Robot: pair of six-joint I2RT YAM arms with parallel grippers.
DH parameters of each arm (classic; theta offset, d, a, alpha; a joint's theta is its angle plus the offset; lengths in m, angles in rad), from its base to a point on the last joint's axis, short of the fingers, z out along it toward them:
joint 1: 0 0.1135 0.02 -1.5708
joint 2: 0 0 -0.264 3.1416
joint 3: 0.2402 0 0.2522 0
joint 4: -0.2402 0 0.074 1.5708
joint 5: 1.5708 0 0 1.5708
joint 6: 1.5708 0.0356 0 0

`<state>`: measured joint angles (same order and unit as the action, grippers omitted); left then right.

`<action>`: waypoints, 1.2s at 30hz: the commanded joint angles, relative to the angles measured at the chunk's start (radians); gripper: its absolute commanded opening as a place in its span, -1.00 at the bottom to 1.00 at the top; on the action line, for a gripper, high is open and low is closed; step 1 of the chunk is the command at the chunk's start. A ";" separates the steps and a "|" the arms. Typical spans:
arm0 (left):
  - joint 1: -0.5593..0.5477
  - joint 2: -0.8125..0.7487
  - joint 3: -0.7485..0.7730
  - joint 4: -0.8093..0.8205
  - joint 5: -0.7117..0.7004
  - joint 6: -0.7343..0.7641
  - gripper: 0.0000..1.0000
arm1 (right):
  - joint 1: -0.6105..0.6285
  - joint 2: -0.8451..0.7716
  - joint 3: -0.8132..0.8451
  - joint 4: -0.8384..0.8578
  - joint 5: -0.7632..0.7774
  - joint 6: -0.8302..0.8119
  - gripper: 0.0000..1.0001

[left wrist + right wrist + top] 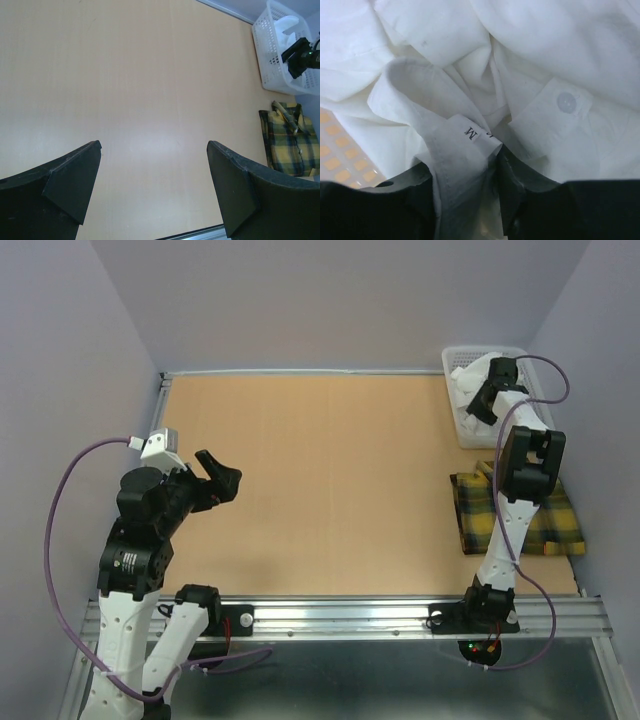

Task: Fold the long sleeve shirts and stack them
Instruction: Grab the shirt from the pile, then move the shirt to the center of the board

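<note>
In the basket (pixel 452 362), my right gripper (pixel 465 172) pinches a fold of the white shirt (pixel 560 50); my left gripper (pixel 154 146) hangs wide open, empty, above the bench (pixel 125 75).

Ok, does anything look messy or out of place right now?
Only the white shirt: it lies crumpled in the white mesh basket, one fold with its size tag bunched between the fingers of the right gripper. The plaid shirt lies folded on the table. Nothing spilled or damaged.
</note>
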<state>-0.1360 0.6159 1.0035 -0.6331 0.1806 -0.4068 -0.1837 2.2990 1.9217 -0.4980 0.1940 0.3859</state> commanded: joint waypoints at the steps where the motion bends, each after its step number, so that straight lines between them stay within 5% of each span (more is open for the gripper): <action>1: -0.004 -0.007 -0.011 0.042 0.014 -0.006 0.97 | -0.007 -0.036 0.083 0.062 0.035 -0.064 -0.36; 3: -0.004 -0.011 -0.013 0.046 0.014 -0.007 0.97 | -0.005 -0.087 0.089 0.075 0.054 -0.093 -0.77; 6: -0.004 -0.015 -0.016 0.055 0.016 -0.012 0.97 | -0.005 -0.147 0.105 0.085 0.065 -0.143 -0.99; 16: -0.004 -0.022 -0.005 0.070 0.003 -0.013 0.97 | 0.044 -0.423 0.245 0.154 -0.013 -0.301 -0.99; 27: -0.004 -0.031 0.020 0.092 -0.015 -0.015 0.97 | 0.269 -0.484 0.554 0.223 -0.186 -0.429 -0.99; 36: -0.004 -0.061 0.018 0.079 -0.040 -0.012 0.97 | 0.528 -0.526 0.433 0.354 -0.271 -0.493 -0.99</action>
<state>-0.1360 0.5713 0.9920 -0.5941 0.1532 -0.4210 0.2714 1.8141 2.4046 -0.2562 -0.0471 -0.0612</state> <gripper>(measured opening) 0.986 0.090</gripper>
